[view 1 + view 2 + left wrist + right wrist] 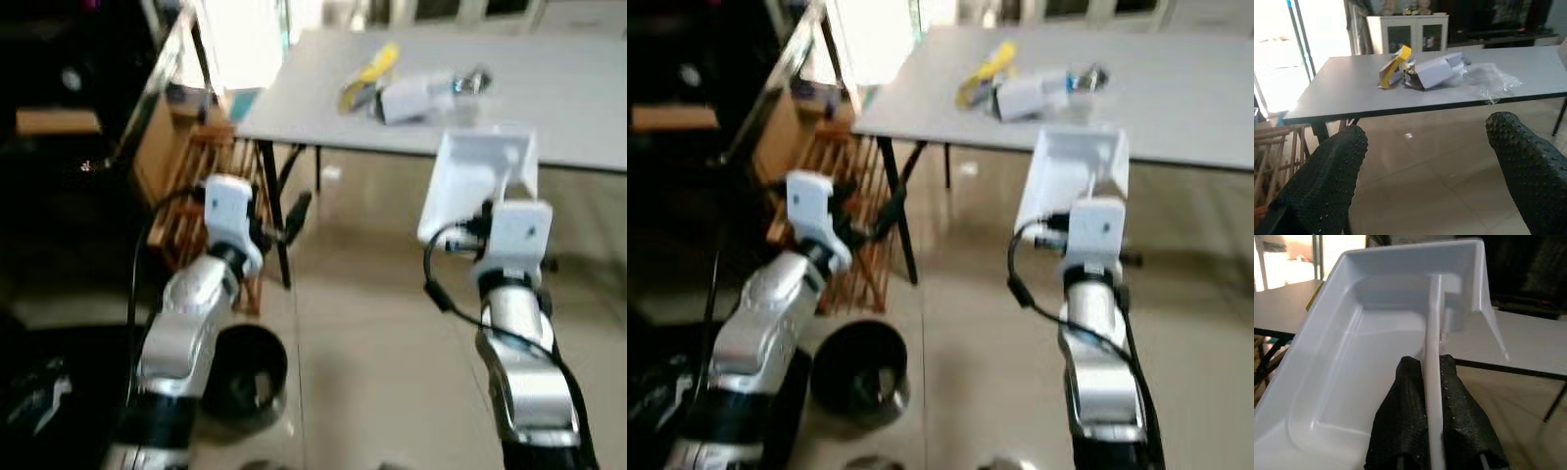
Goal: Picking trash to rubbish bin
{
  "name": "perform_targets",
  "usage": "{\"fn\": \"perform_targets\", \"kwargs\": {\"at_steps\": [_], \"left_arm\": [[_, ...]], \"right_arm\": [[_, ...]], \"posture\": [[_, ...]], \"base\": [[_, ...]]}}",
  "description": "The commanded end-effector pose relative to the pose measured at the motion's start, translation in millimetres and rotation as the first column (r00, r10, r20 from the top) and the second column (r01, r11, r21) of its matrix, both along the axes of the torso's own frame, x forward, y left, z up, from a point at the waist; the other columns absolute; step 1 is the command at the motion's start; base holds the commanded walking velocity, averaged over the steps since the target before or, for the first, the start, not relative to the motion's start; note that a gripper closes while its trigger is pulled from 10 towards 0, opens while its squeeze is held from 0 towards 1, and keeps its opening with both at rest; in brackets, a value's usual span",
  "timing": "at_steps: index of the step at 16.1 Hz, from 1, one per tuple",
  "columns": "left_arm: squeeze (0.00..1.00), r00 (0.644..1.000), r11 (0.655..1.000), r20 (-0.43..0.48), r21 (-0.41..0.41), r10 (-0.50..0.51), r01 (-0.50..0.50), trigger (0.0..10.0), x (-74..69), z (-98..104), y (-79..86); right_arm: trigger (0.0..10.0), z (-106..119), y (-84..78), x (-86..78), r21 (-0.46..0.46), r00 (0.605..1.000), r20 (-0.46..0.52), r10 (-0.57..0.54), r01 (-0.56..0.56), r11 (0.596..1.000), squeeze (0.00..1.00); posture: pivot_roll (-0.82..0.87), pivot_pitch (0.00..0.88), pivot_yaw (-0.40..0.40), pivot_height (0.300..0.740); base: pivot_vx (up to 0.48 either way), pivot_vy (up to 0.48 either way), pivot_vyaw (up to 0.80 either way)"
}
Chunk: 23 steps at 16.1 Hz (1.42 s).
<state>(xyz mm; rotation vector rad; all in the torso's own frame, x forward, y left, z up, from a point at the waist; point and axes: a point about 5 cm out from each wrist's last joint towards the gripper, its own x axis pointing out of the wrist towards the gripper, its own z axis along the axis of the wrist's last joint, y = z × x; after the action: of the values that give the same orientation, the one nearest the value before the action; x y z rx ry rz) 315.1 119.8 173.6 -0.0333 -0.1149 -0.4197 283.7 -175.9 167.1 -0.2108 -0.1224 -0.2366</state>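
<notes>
Trash (416, 91) is being left on the surface (549, 108); a white tray (1376, 347) is being pinched by the right hand (1432, 396), the left hand (1425, 161) being held wide.

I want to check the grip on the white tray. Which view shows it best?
The right wrist view: the right gripper is shut on the white tray, pinching its inner rib between both fingers. The two eye views show the tray held up before the table, but the arm hides the fingers.

Daylight glare upper left; head views soft, blurred; left side dark.
</notes>
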Motion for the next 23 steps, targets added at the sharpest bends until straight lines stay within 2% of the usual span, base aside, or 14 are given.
{"fn": "perform_targets", "kwargs": {"at_steps": [1, 9, 20, 23], "left_arm": [[0.0, 1.0, 1.0, 0.011, 0.02, 0.023, -0.024, 10.0, 0.1, 2.1, 7.7], [0.0, 1.0, 1.0, 0.009, 0.022, 0.021, -0.021, 10.0, 0.2, 1.8, 6.5], [0.0, 1.0, 1.0, 0.022, 0.022, 0.003, -0.003, 10.0, -2.2, 2.6, 1.7], [0.0, 1.0, 0.999, 0.028, 0.037, -0.014, 0.013, 10.0, -4.1, 1.6, -1.4]], "right_arm": [[10.0, 4.7, 6.2, 0.0, 0.007, 1.0, 0.024, 0.019, -0.019, 1.0, 0.0], [10.0, 2.6, 6.6, -1.1, 0.01, 1.0, 0.019, 0.014, -0.015, 1.0, 0.0], [10.0, 2.0, 8.1, -1.9, -0.005, 1.0, 0.015, 0.023, -0.023, 1.0, 0.0], [10.0, 0.6, 7.4, -1.8, -0.014, 1.0, 0.008, 0.021, -0.021, 1.0, 0.0]], "posture": [[-0.03, 0.08, 0.04, 0.74], [-0.03, 0.087, 0.045, 0.74], [-0.03, 0.092, 0.044, 0.74], [-0.03, 0.092, 0.045, 0.74]], "base": [[0.0, 0.48, 0.0], [0.0, 0.472, 0.0], [0.0, 0.0, 0.0], [0.0, 0.0, 0.61]]}}
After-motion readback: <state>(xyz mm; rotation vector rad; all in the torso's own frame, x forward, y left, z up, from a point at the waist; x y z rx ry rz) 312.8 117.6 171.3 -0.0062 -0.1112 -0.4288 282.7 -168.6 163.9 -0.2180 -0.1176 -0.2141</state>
